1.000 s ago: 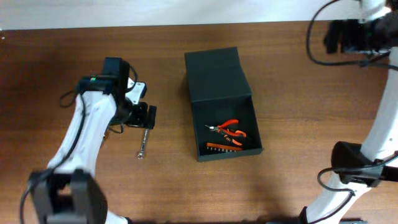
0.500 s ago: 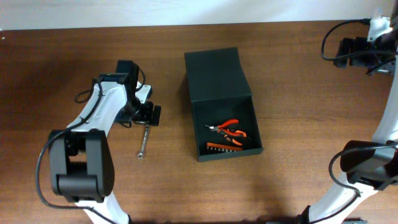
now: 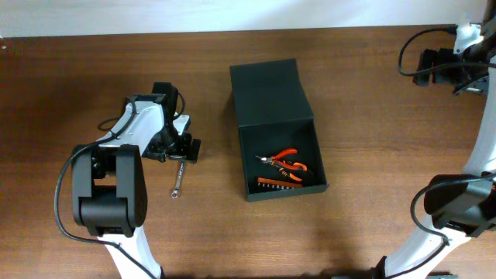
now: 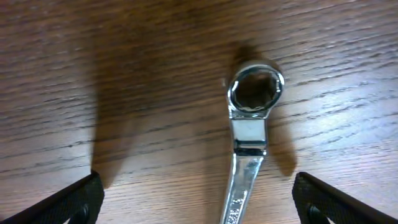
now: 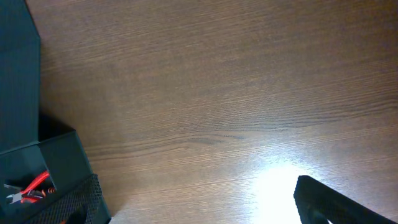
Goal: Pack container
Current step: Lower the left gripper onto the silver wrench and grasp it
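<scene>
The container, a dark box, sits mid-table with its flap lid folded back. Inside lie red-handled pliers and an orange strip. A silver wrench lies on the wood to its left. My left gripper hovers open over the wrench's upper end. In the left wrist view the ring end points away and the shaft runs between the wide-apart fingers of the left gripper. My right gripper is far off at the back right, open and empty.
The right wrist view shows bare wood with a bright glare patch. The container's corner and the pliers show at its left edge. A pale wall strip borders the table's far side.
The left arm has swung round and its gripper has shifted slightly right and nearer, over the wrench's top end. The right arm has come lower and a little nearer, still at the back right. The wrench has not moved.
</scene>
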Controlling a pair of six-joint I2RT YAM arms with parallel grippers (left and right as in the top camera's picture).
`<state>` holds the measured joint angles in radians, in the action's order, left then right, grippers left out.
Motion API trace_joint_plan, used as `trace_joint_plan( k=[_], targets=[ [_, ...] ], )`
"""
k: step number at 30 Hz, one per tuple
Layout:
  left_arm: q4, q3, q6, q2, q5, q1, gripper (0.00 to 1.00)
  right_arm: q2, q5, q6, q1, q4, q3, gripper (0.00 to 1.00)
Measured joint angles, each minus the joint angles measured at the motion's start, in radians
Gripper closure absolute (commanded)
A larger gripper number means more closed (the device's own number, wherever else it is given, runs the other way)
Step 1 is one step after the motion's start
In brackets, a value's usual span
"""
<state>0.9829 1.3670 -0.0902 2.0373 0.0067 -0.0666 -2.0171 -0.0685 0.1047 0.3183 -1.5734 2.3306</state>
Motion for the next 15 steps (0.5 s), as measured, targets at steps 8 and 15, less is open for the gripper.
trace_joint_plan(
  k=[8,15],
  targets=[
    [0.002,-0.006,-0.006,0.002,-0.033,0.0,0.35,0.0,0.0,0.0,0.0,0.0,0.0,0.01],
    [0.004,-0.007,-0.011,0.002,-0.034,-0.027,0.8,0.0,0.0,-0.001,0.0,0.0,0.0,0.01]
  ],
)
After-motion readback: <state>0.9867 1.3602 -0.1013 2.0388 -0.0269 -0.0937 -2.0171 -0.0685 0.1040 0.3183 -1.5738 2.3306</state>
